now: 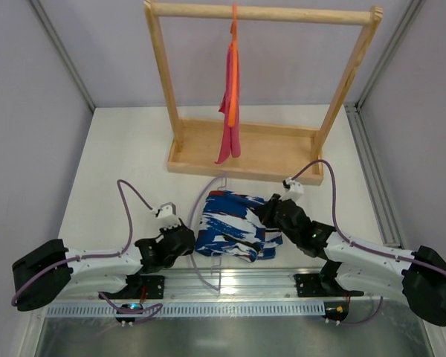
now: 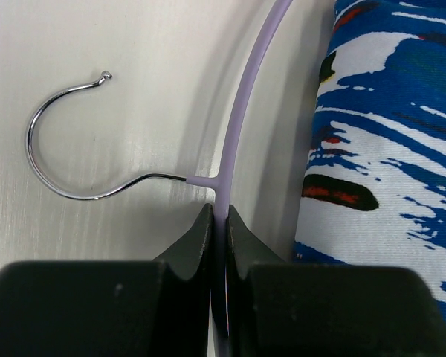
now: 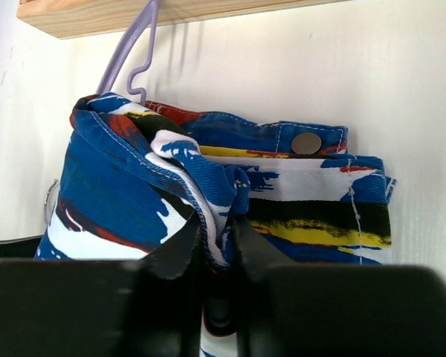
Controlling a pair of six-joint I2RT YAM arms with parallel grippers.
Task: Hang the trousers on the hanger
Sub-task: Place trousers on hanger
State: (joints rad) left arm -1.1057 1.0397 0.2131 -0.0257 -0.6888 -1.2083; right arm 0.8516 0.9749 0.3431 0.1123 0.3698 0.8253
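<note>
Left wrist view had the left gripper [image 2: 218, 217] clamped tight on the hanger [image 2: 242, 104], right below where the shiny wire hook [image 2: 37, 160] joins the thin, smooth lilac plastic. It lay flat on the white table [image 1: 126, 149], with the trousers [image 1: 234, 223] just beside it.

The trousers were a soft, crumpled heap with a loud blue, white, red and black print, plus stitched seams and a round metal snap [image 3: 306, 143]. The right gripper [image 3: 217, 232] had its jaws pinched shut on a fold of that cloth at the back right. From the top, the heap sat mid-table between the two arms and covered part of the hanger. One notched lilac end poked out at the back, near the base of a wooden rack [image 1: 245, 152]. An orange hanger [image 1: 234, 44] with pink cloth [image 1: 227, 130] hung off its top rail.
</note>
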